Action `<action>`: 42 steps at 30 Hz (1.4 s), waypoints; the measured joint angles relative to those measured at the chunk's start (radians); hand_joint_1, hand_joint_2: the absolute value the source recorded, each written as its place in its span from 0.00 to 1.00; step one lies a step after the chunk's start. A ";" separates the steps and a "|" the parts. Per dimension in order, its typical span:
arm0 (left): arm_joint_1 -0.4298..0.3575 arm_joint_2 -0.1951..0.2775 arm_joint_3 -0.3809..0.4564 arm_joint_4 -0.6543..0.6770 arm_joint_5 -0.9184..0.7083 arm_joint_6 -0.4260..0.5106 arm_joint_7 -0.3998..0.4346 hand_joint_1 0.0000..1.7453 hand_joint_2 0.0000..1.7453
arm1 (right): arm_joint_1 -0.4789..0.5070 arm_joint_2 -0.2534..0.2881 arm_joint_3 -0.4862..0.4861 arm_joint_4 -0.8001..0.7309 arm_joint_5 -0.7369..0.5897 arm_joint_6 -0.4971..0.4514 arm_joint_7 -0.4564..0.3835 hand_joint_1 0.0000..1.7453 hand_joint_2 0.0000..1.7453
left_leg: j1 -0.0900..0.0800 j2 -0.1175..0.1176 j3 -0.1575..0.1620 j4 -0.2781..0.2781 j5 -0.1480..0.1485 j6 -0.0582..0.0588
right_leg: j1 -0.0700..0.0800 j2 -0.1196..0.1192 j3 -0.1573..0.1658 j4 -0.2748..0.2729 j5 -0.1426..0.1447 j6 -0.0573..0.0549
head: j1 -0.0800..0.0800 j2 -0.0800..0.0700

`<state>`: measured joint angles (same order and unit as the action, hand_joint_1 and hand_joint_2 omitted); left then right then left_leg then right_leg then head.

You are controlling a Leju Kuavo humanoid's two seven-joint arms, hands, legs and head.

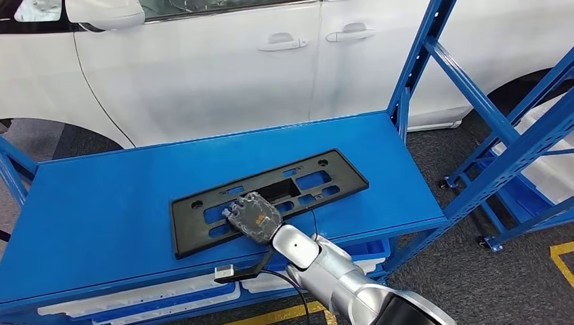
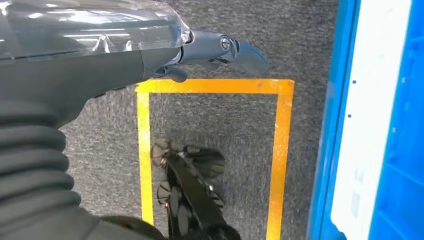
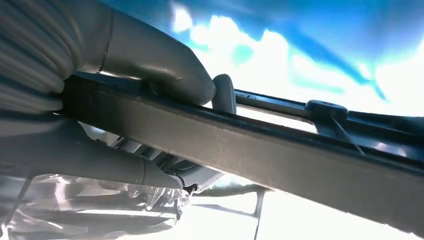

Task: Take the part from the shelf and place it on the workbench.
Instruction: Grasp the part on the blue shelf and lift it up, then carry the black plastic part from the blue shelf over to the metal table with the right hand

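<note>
From the head view I see my right hand [image 1: 253, 218] resting on the near long edge of the part [image 1: 269, 197], a flat black rectangular frame with several cut-outs, which is held up just above the blue workbench [image 1: 101, 203] with its long side running at a slant, the far end toward the upright of the blue shelf [image 1: 497, 118]. The right wrist view puts me close behind that hand [image 3: 115, 125]: the thick grey thumb sits on one face of the part's dark edge [image 3: 280, 155] and the fingers [image 3: 125, 167] curl against the other face, so I read the hand as gripping the part along that edge, with the part lifted clear of the blue surface. My silver right arm [image 1: 338, 274] comes up from the lower edge of the head view, with a black cable looping beside the wrist. My left hand [image 2: 220, 50] hangs over grey carpeted floor; I see a couple of grey fingers held out with nothing in them, though most of the hand is hidden behind its clear cover, so I cannot tell how the rest lie. A yellow taped rectangle [image 2: 280, 150] marks the floor below it. Behind the workbench stands a white car [image 1: 203, 61], its doors and handles facing me. White trays [image 1: 135, 301] sit on the lower level beneath the workbench top.
</note>
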<state>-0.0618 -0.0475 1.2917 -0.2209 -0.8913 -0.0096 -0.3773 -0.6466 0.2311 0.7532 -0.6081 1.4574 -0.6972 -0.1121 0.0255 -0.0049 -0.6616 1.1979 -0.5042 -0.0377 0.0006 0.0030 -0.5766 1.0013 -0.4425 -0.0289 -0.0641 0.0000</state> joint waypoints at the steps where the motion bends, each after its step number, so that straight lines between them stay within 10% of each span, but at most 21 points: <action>1: -0.001 0.000 0.000 0.000 -0.001 0.000 0.000 0.00 1.00 | 0.021 -0.005 -0.034 -0.072 -0.051 -0.001 -0.082 1.00 1.00 | 0.000 0.001 0.035 -0.070 0.028 0.002 | 0.001 0.001 -0.001 0.006 -0.005 0.004 | 0.000 0.000; 6: -0.006 0.000 -0.002 0.000 -0.006 -0.013 -0.005 0.00 1.00 | 0.129 -0.031 -0.238 -0.447 -0.506 -0.003 -0.502 1.00 1.00 | -0.005 -0.007 0.075 -0.169 0.053 0.032 | 0.007 -0.001 -0.011 0.022 -0.015 0.027 | 0.000 0.000; 13: -0.011 -0.001 -0.003 0.000 -0.003 -0.019 -0.019 0.00 1.00 | 0.232 -0.152 -0.284 -0.908 -0.909 0.015 -0.543 1.00 1.00 | -0.003 -0.003 0.075 -0.174 0.055 0.055 | -0.005 -0.002 -0.159 0.321 -0.149 0.057 | 0.000 0.000; 18: -0.016 -0.003 -0.003 0.000 0.000 -0.019 -0.024 0.00 1.00 | 0.242 -0.219 -0.248 -1.132 -1.124 0.131 -0.543 1.00 1.00 | -0.006 -0.004 0.080 -0.173 0.050 0.047 | 0.000 -0.002 -0.035 0.049 -0.008 0.040 | 0.000 0.000; 23: -0.020 -0.004 -0.002 0.000 0.008 -0.016 -0.024 0.00 1.00 | 0.268 -0.245 -0.238 -1.276 -1.373 0.398 -0.543 1.00 1.00 | -0.009 -0.003 0.082 -0.170 0.039 0.022 | 0.000 -0.003 -0.017 0.008 0.000 0.016 | 0.000 0.000; 27: -0.023 -0.006 0.002 0.000 0.017 -0.011 -0.024 0.00 1.00 | 0.299 -0.246 -0.240 -1.302 -1.546 0.640 -0.537 1.00 1.00 | -0.008 -0.001 -0.015 0.045 -0.072 0.013 | 0.000 -0.004 -0.009 -0.002 0.004 0.000 | 0.000 0.000; 29: -0.022 -0.006 0.003 0.000 0.020 -0.010 -0.024 0.00 1.00 | 0.317 -0.246 -0.240 -1.302 -1.578 0.692 -0.536 1.00 1.00 | -0.008 -0.001 -0.046 0.106 -0.078 0.013 | 0.003 -0.004 -0.009 -0.001 0.003 -0.002 | 0.000 0.000; 34: -0.026 -0.006 0.005 0.000 0.022 -0.011 -0.022 0.00 1.00 | 0.335 -0.246 -0.243 -1.300 -1.650 0.811 -0.529 1.00 1.00 | -0.013 -0.002 0.085 -0.167 0.049 0.030 | 0.010 -0.002 -0.006 0.009 -0.004 0.007 | 0.000 0.000; 39: -0.027 -0.010 0.015 0.000 0.020 -0.023 -0.005 0.00 1.00 | 0.393 -0.247 -0.208 -1.281 -1.705 1.025 -0.539 1.00 1.00 | -0.010 -0.002 0.094 -0.194 0.058 0.053 | 0.007 -0.002 -0.022 0.043 -0.030 0.033 | 0.000 0.000; 42: -0.030 -0.011 0.016 0.000 0.009 -0.027 0.021 0.00 1.00 | 0.409 -0.246 -0.182 -1.273 -1.712 1.056 -0.539 1.00 1.00 | -0.009 -0.001 0.092 -0.196 0.061 0.058 | -0.003 -0.002 -0.102 0.216 -0.121 0.048 | 0.000 0.000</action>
<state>-0.0915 -0.0583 1.3077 -0.2205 -0.8822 -0.0371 -0.3567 -0.2378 -0.0153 0.5711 -1.8809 -0.2548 0.3584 -0.6511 0.0163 -0.0059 -0.5693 1.0018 -0.4430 0.0202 -0.0020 0.0012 -0.6785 1.2173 -0.5630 0.0193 -0.0639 0.0000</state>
